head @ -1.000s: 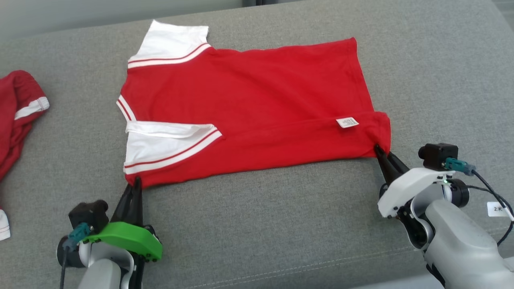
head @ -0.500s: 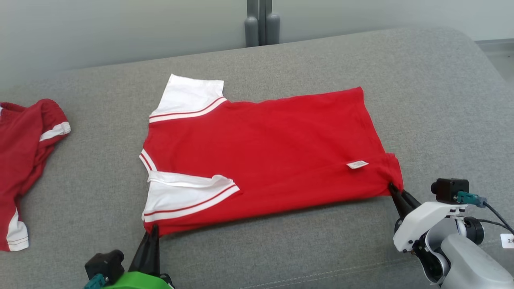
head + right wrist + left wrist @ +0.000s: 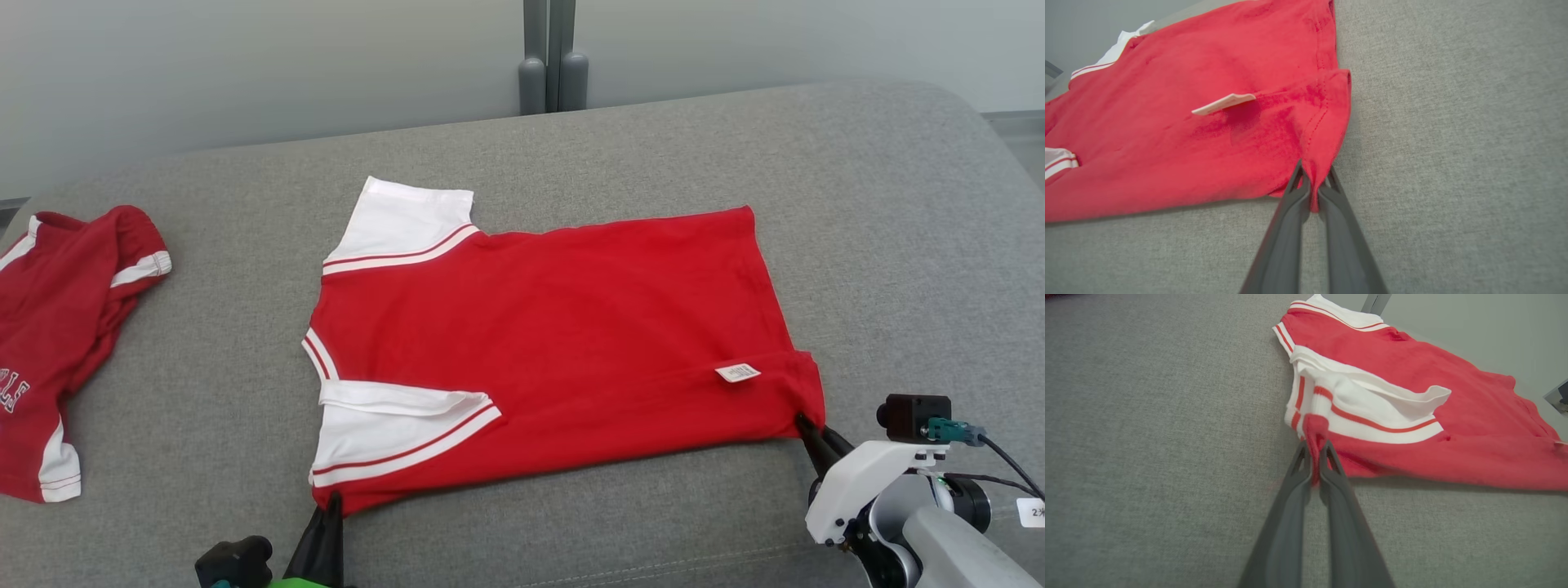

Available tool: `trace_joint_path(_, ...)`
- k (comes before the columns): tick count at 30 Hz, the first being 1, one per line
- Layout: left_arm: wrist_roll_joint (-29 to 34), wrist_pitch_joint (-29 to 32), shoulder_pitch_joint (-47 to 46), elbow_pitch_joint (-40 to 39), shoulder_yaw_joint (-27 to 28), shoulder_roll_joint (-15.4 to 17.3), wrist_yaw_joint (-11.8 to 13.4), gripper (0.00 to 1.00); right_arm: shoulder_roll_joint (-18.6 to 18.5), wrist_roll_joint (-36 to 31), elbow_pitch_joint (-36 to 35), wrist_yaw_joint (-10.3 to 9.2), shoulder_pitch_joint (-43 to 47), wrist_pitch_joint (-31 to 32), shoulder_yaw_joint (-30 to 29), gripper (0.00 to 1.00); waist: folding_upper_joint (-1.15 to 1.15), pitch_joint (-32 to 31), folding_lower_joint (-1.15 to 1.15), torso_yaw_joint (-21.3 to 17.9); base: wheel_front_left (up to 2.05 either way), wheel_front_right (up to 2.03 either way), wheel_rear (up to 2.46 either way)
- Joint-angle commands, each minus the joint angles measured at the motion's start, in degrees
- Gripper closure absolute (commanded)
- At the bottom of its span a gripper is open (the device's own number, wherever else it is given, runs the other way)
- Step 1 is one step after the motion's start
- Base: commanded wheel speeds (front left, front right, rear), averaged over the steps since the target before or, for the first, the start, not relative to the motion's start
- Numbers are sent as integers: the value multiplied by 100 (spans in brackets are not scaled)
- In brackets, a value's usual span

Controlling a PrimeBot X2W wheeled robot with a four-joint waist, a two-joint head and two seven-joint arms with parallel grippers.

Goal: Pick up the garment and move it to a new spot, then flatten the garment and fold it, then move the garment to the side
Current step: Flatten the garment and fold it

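The garment [image 3: 555, 343] is a red shirt with white, red-striped sleeves, lying spread on the grey cushion with its near long edge folded up over the body. A white label [image 3: 737, 372] shows near its right end. My left gripper [image 3: 332, 500] is shut on the garment's near left corner [image 3: 1314, 433], below the folded white sleeve [image 3: 1372, 404]. My right gripper [image 3: 804, 425] is shut on the near right hem corner [image 3: 1316, 179]. Both corners are lifted slightly into a pinch between the dark fingers.
A second red garment [image 3: 57, 343] with white trim and lettering lies crumpled at the far left of the grey cushion [image 3: 898, 245]. Behind the cushion stands a pale wall with a grey post [image 3: 553, 57]. The cushion's front seam [image 3: 653, 547] runs near my arms.
The head camera has tilted up, so the whole scene sits lower and the wall and post have come into view. Both grippers keep their hold on the garment's near corners.
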Motion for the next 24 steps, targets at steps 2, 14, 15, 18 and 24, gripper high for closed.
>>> trace_joint_path(2, -61, 1, 77, 75, -16, 11, -10, 100, -10, -52, 48, -2, 83, 36, -44, 100, 0, -19, 0, -16, 0, 0, 0)
trace_joint_path(14, -16, 1, 6, 233, 165, 0, -10, 0, 108, -299, 177, -2, 94, -109, -300, 0, 0, -52, 0, 4, 0, 0, 0)
trace_joint_path(15, 2, 1, 15, 178, 183, -3, -10, 0, 108, -334, 159, -2, 87, -154, -322, 0, 0, -48, 0, 10, 0, 0, 0)
trace_joint_path(18, 83, 0, 42, -84, 311, -1, -7, 0, 120, -412, 32, -2, 72, -350, -412, 0, 0, -38, 0, 26, 0, 0, 0)
trace_joint_path(24, 513, 1, 143, -845, 572, -2, 122, 0, 199, -705, -417, -2, 129, -596, -569, 0, 0, -34, 0, 21, 0, 0, 0)
